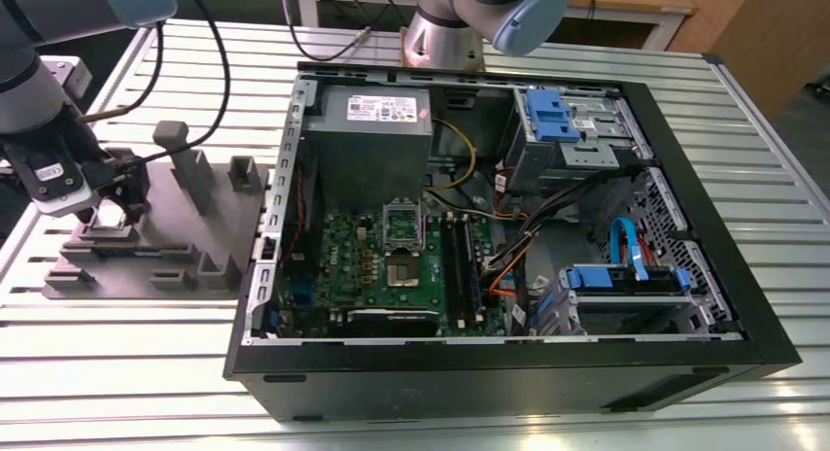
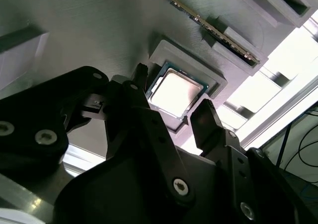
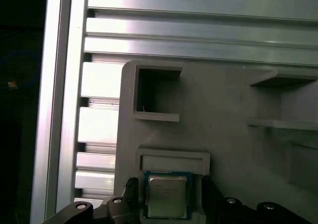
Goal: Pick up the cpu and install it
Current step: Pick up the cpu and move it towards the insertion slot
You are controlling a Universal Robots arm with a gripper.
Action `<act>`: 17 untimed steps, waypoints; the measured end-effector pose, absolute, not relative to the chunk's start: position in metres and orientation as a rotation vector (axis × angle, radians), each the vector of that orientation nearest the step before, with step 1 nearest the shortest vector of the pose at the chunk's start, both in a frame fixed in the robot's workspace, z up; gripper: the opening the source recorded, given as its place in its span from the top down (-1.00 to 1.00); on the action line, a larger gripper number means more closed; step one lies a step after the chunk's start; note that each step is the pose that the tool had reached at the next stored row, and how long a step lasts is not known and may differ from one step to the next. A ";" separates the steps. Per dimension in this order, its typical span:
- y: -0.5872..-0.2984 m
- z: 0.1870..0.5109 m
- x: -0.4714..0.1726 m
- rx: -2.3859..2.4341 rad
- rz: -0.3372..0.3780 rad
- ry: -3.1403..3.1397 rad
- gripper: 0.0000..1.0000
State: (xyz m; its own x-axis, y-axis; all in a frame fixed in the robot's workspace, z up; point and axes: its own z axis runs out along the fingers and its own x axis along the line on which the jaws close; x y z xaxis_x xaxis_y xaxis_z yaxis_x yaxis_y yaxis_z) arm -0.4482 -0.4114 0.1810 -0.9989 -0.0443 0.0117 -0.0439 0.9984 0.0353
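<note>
The cpu (image 2: 176, 91) (image 3: 167, 195) is a small square chip with a shiny metal top. It lies flat in a shallow recess of the grey fixture (image 1: 194, 227) on the exterior view's left. My gripper (image 1: 112, 208) (image 2: 172, 92) (image 3: 169, 184) hangs just over it, open. One black finger (image 2: 140, 75) stands on either side of the chip with small gaps showing. Inside the open computer case, the green motherboard (image 1: 350, 276) lies flat with its socket (image 1: 404, 268) uncovered and the metal frame (image 1: 402, 221) swung up.
The black computer case (image 1: 519, 373) lies on its side on the slatted aluminium table (image 1: 130, 373). It holds a grey power supply (image 1: 376, 116), blue drive bays (image 1: 551, 116) and loose cables. A memory stick (image 2: 208, 28) sits in the fixture. Another arm's base (image 1: 448, 38) stands behind the case.
</note>
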 end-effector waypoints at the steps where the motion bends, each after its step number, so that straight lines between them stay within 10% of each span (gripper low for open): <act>1: -0.411 0.181 -0.448 0.069 -0.055 -3.128 -0.24; 17: -0.411 0.191 -0.448 0.066 -0.056 -3.128 0.05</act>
